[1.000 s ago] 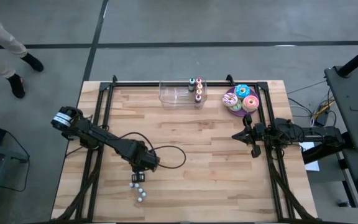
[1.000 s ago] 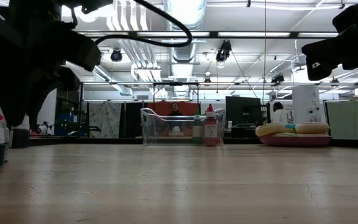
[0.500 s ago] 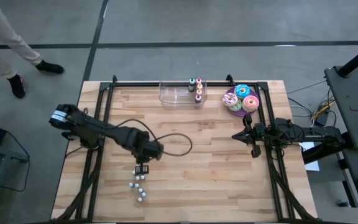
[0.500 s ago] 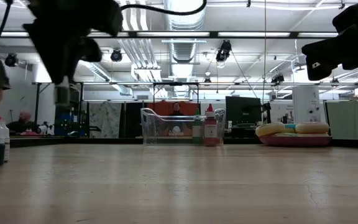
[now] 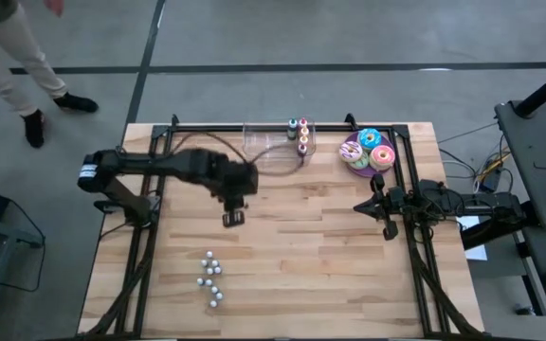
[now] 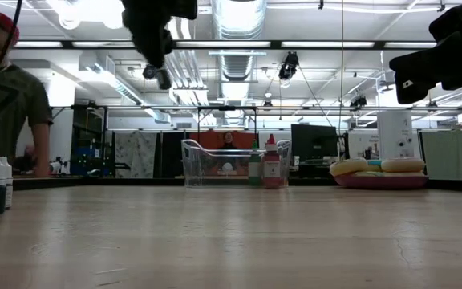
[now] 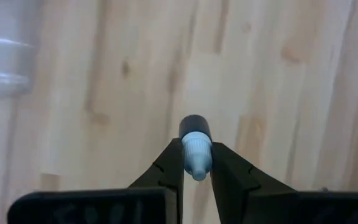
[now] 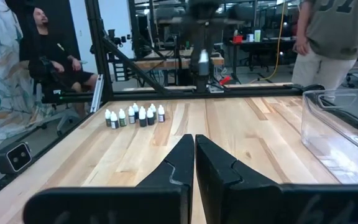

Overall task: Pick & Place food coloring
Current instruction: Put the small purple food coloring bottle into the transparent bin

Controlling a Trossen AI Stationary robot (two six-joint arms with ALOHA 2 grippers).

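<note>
Left gripper (image 7: 196, 163): clamped on one small food coloring bottle (image 7: 196, 149) with a white cap and dark body, carried in the air over bare wood, about mid-table on the left half in the high view.

Where it's headed (my guess): the clear plastic bin (image 5: 275, 144) at the far edge looks like the drop spot. The gripper hangs just short of it, so this bottle isn't placed yet.

Already by the bin: a short row of bottles with coloured caps (image 5: 298, 134) stands at the bin's right end. Can't tell from above whether they're inside it or just beside it.

Still waiting: a loose bunch of white-capped bottles (image 5: 210, 280) sits near the front-left of the table, well apart from the bin. The right wrist view shows them lined up, upright.

Right gripper (image 8: 194, 163): fingers pressed together on nothing, parked at the right edge.

Progress: one bottle in transit, most of the bunch still to go, so early-ish to midway I'd say.

Also there: plate of frosted doughnuts (image 5: 369, 152), untouched.
</note>
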